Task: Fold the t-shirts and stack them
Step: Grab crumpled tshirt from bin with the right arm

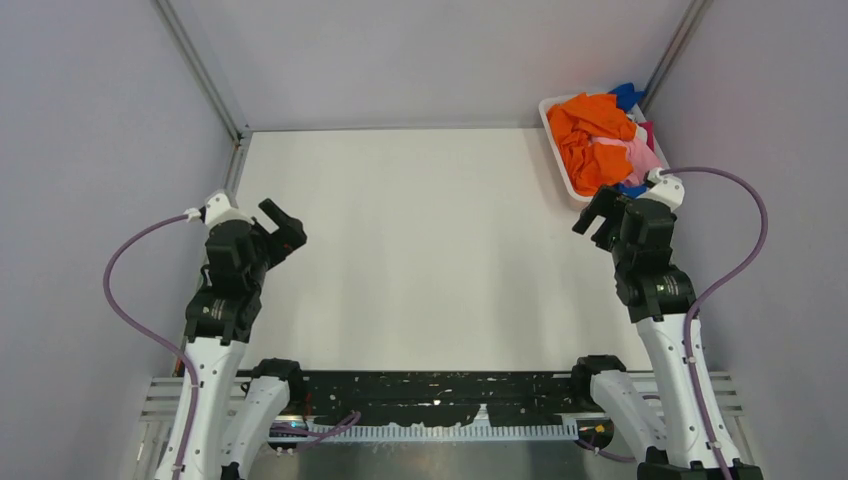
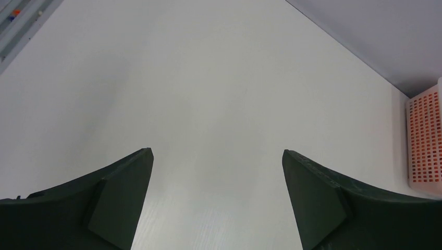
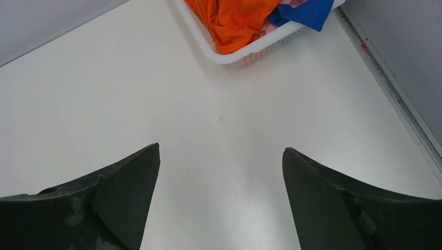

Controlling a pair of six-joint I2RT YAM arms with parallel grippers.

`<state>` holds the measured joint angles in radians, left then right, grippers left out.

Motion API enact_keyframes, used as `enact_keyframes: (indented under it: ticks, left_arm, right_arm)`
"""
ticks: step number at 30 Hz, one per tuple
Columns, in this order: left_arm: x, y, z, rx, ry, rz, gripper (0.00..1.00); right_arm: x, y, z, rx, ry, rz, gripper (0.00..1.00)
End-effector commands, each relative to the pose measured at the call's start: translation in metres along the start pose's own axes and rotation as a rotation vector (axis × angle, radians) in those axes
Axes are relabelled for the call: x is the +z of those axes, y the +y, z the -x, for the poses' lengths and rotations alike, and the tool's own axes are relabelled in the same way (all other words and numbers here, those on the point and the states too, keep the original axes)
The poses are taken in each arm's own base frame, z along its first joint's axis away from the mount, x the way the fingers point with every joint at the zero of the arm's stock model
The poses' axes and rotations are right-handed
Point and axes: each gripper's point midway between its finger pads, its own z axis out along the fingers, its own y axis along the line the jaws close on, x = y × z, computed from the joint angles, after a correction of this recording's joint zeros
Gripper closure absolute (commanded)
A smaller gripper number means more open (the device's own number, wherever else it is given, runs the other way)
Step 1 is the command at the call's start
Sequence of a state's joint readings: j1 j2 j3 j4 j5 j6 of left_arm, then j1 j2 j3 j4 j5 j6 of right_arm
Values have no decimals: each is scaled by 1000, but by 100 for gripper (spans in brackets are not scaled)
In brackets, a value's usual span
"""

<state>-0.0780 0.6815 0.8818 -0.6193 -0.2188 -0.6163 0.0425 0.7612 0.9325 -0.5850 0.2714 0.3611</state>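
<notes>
Nearest, the left gripper [image 1: 284,226] hangs over the table [image 1: 420,260] at about 9 o'clock, with its fingers wide apart and holding nothing. The right gripper [image 1: 598,214] sits at 3 o'clock, its fingers likewise spread and empty. Farther off, in the corner at 1 to 2 o'clock, the basket [image 3: 245,56] holds all the t-shirts [image 1: 600,140] in a crumpled heap. The orange shirt [image 1: 588,130] lies on top, reaching the near rim. A pink shirt [image 1: 628,158] is beside it and a blue shirt [image 1: 627,96] is at the far end. None is folded yet. From the right wrist the basket lies at 12 o'clock, just ahead.

The cloth should be light and limp. It will likely drape and bunch rather than hold shape, and may drag a neighbour out with it. The orange shirt's raised fold near the rim looks like the best pinch. A shoulder seam would serve better, but none can be made out.
</notes>
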Motion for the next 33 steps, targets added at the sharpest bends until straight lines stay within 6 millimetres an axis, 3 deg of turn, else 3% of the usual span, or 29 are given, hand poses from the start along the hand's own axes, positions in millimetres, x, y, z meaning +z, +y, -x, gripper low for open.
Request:
enact_keyframes:
  ticks: [1,5,10,16,19,21,22,23,26,32,33]
  left_arm:
    - [4,-3,-3,17,25,-13,1]
    - [10,-3,-7,22,44,-5,1]
    - [20,-3,-7,28,50,10,1]
    - [29,3,-3,52,30,56,1]
    - [33,5,-2,63,23,65,1]
    - [35,3,-1,68,23,62,1]
    - [36,3,-1,72,23,63,1]
    - [37,4,0,77,22,65,1]
    - [38,5,2,82,12,73,1]
    - [43,0,4,79,3,57,1]
    - [44,0,5,79,3,57,1]
  right_arm:
    - [6,4,6,26,-37,13,5]
    - [20,11,13,34,-53,15,5]
    - [56,12,28,-27,-20,-77,5]
    - [123,11,47,-109,40,-201,5]
    - [169,4,57,-145,73,-257,1]
    - [196,6,59,-173,105,-257,5]
    - [202,10,73,-182,90,-254,6]
    - [220,6,61,-211,130,-267,7]
    - [253,7,61,-246,146,-273,9]
    - [291,5,46,-282,178,-278,19]
    - [293,4,43,-276,182,-281,26]
